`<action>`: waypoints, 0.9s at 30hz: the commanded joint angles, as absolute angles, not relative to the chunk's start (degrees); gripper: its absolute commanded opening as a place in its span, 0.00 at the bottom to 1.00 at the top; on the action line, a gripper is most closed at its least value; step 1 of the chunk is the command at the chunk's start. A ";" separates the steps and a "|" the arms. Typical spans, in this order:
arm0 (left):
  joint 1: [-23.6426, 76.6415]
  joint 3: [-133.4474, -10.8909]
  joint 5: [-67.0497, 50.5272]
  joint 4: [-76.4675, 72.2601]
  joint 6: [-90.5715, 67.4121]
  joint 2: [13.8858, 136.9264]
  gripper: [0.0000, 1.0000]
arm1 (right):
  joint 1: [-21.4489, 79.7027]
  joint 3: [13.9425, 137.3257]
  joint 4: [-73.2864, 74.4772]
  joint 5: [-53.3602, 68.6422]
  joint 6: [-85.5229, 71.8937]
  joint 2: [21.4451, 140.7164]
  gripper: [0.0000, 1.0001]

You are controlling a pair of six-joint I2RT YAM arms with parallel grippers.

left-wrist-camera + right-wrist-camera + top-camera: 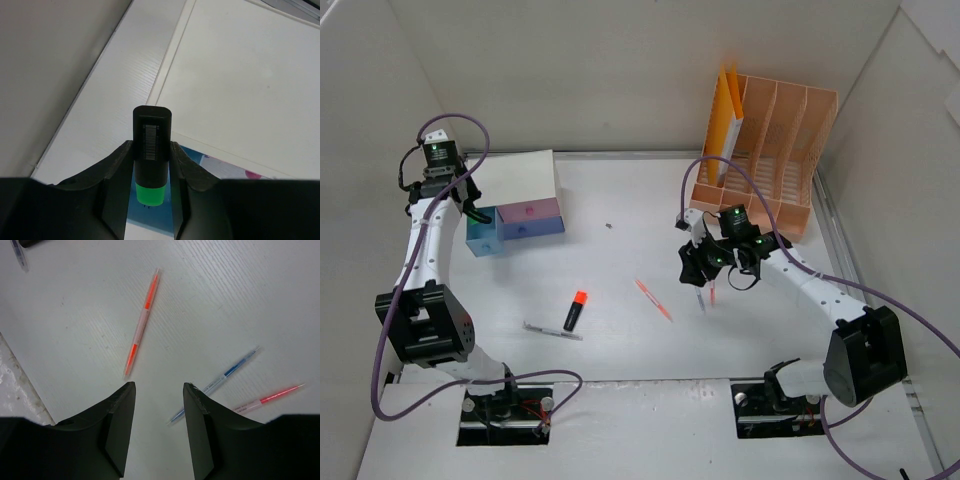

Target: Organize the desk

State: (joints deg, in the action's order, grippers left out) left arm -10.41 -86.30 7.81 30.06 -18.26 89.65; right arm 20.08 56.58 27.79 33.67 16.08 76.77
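Observation:
The desk [620, 225] is a white tabletop between white walls. My left gripper [470, 207] is shut on a black highlighter with a green end [151, 145] and holds it upright above the open blue drawer [485, 237] of the small drawer box [515, 175]. The drawer shows beneath the green end in the left wrist view [162, 215]. My right gripper [701, 280] is open and empty, low over the desk. In the right wrist view [159, 386] it is between an orange pen [142, 322] and a blue pen [220, 380], with a red pen [267, 399] beside it.
A black highlighter with an orange cap [574, 311] and a grey pen [552, 330] lie at the front left. A peach file rack [775, 150] with a yellow folder [727, 120] stands at the back right. The drawer box has pink and purple fronts [532, 220].

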 commanded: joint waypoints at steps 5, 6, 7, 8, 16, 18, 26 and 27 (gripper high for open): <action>-9.40 -89.04 9.40 26.72 -17.75 90.26 0.04 | 19.25 56.25 25.75 34.98 16.70 75.14 0.41; -8.88 -88.51 9.49 26.63 -17.67 90.18 0.12 | 19.25 56.25 25.75 34.98 16.79 75.15 0.41; -8.88 -88.16 9.49 26.63 -17.75 90.00 0.22 | 19.16 56.34 25.66 34.98 16.87 75.32 0.42; -8.88 -87.20 9.49 26.46 -17.58 89.74 0.34 | 19.16 56.42 25.75 34.98 16.96 75.50 0.42; -8.88 -85.95 9.58 26.71 -16.70 85.17 0.85 | 18.90 57.39 25.75 35.42 17.58 77.17 0.43; -8.88 -86.13 9.58 27.33 -16.44 83.25 0.85 | 18.90 57.57 25.75 35.77 17.58 77.61 0.43; -9.40 -82.80 8.79 31.37 -18.37 77.18 0.18 | 18.90 57.48 25.75 36.30 17.84 78.31 0.43; -9.40 -82.01 8.88 31.90 -18.54 76.65 0.13 | 18.98 57.31 25.75 36.30 17.84 78.31 0.43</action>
State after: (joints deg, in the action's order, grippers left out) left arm -9.32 -83.37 8.84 30.44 -17.98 79.05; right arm 19.38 56.03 27.77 34.79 16.95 78.48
